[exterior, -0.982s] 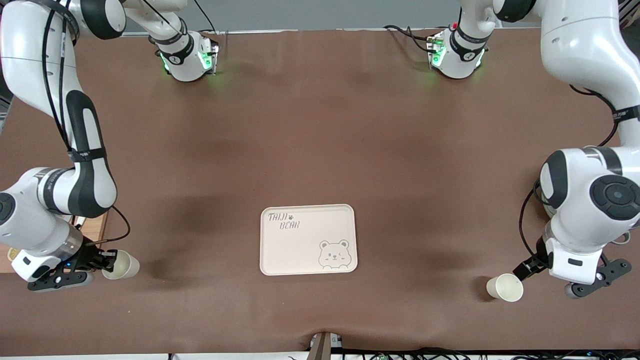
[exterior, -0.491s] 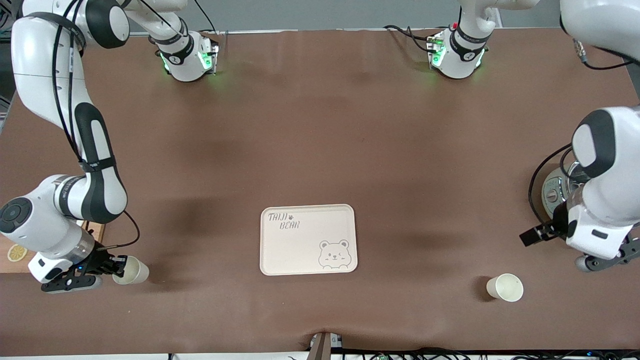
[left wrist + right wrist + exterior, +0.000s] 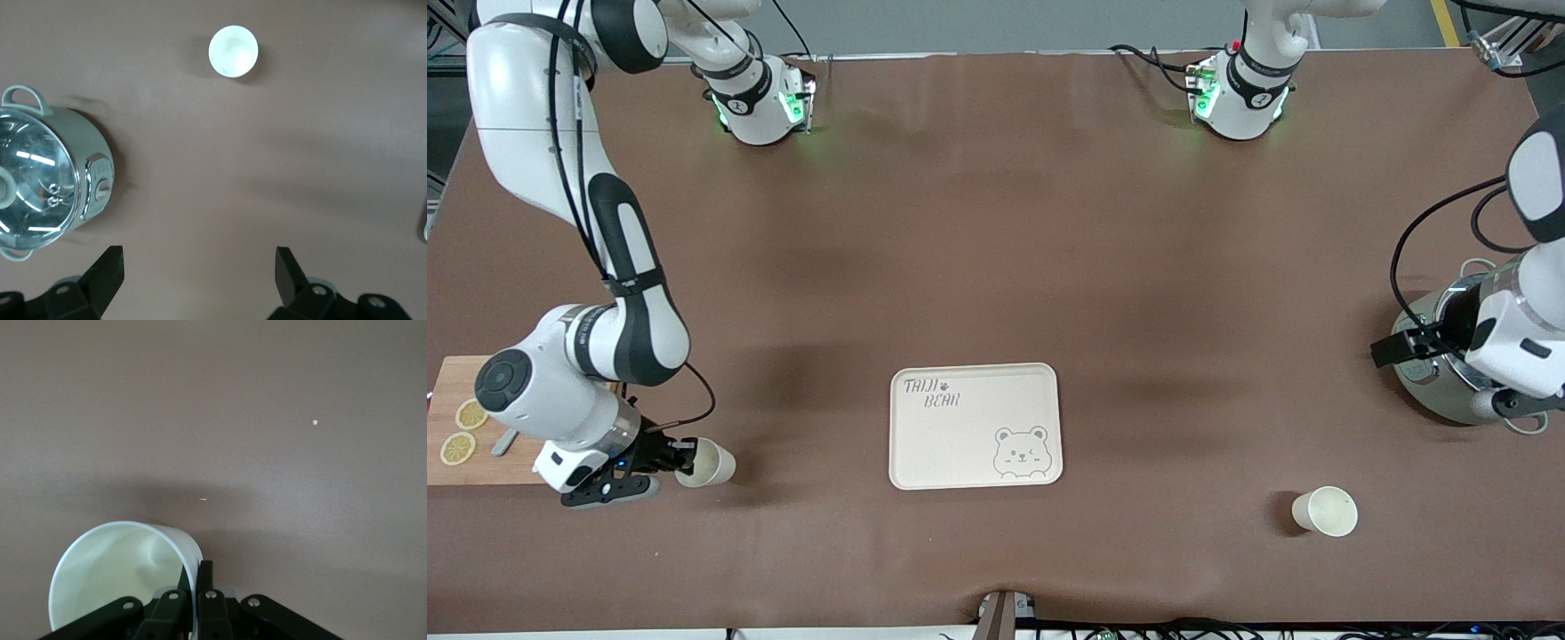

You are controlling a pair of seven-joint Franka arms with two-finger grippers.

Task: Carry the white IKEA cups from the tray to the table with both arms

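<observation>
One white cup (image 3: 1325,511) stands upright on the brown table near the left arm's end, nearer to the front camera than the cream bear tray (image 3: 960,444). It also shows in the left wrist view (image 3: 233,51). My left gripper (image 3: 1392,348) is open and empty (image 3: 198,273), up over the table beside a steel pot, well apart from that cup. My right gripper (image 3: 685,458) is shut on the wall of the second white cup (image 3: 708,463), one finger inside the rim (image 3: 197,577). This cup (image 3: 123,573) is tilted, low over the table toward the right arm's end from the tray.
A steel pot with a glass lid (image 3: 1449,382) stands at the left arm's end, also seen in the left wrist view (image 3: 47,183). A wooden board with lemon slices (image 3: 463,436) lies at the right arm's end. Bare table lies between tray and both cups.
My right gripper has carried its cup toward the tray. My left gripper has drawn away from the standing cup and risen beside the pot. That cup has not moved.
</observation>
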